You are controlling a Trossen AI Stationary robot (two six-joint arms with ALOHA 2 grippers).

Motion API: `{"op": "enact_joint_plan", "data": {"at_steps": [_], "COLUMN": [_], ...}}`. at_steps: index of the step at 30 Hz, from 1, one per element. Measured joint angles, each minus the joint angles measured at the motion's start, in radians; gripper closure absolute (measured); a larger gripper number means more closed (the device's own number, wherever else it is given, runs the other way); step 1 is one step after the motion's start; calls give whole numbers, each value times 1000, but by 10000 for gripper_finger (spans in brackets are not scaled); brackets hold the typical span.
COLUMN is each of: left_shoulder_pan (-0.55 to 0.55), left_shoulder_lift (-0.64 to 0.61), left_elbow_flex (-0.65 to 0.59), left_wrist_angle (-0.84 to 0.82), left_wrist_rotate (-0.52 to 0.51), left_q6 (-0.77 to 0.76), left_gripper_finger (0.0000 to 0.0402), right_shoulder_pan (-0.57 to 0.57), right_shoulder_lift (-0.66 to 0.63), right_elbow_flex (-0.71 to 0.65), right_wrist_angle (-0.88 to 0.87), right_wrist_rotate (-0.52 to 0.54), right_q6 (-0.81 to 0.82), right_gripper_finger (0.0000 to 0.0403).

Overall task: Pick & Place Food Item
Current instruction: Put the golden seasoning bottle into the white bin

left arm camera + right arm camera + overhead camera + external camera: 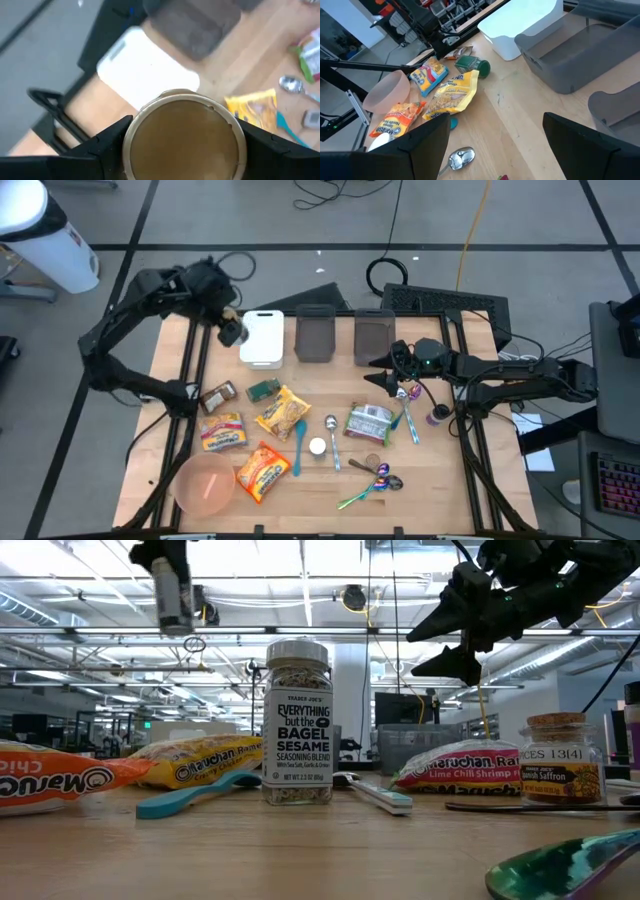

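- From the high view I see my left gripper (232, 330) at the table's (430, 480) far-left part, clamped on a small jar (234, 332), just beside the white bin's (264, 337) left edge. 2 grey bins (316, 335) sit right of it along the far edge. My right gripper (388, 367) stands wide with nothing in it, near the second grey bin's near edge, above bare wood. The middle is crowded: ramen packets (281, 412), a blue spoon (299, 446), a pink bowl (207, 484) at the near-left corner.
- In the low view the jar (174, 592) hangs well above the tabletop, and the right gripper (450, 635) is also raised and spread. A seasoning bottle (297, 723) stands upright mid-table.
- My left wrist view shows the jar's tan lid (184, 135) between both fingers (102, 150), with the white bin (147, 70) beyond it.
- My right wrist view shows spread fingers (427, 145) over open wood, a green jar (474, 65) lying on its side farther off.
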Motion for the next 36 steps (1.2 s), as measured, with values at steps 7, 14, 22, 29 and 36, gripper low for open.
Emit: {"op": "enact_joint_plan", "data": {"at_steps": [7,14,22,29,36], "left_shoulder_pan": [-94,-192,-268,-282,-261], "left_shoulder_lift": [-75,-32,115,242,286], "left_elbow_flex": [-185,-232,-233,-233,-232], "left_wrist_angle": [42,43,48,104,253], "left_wrist_rotate": [31,97,141,217,276], "left_q6": [-73,-60,54,143,156], "left_gripper_finger": [124,124,124,124,124], "right_shoulder_pan": [-2,-2,-2,-2,-2], "right_shoulder_lift": [0,0,0,0,0], "right_elbow_flex": [0,0,0,0,0], "right_wrist_angle": [0,0,8,7,7], "right_wrist_rotate": [29,28,31,32,32], "right_q6": [0,26,25,19,1], "right_gripper_finger": [90,90,90,90,90]}}
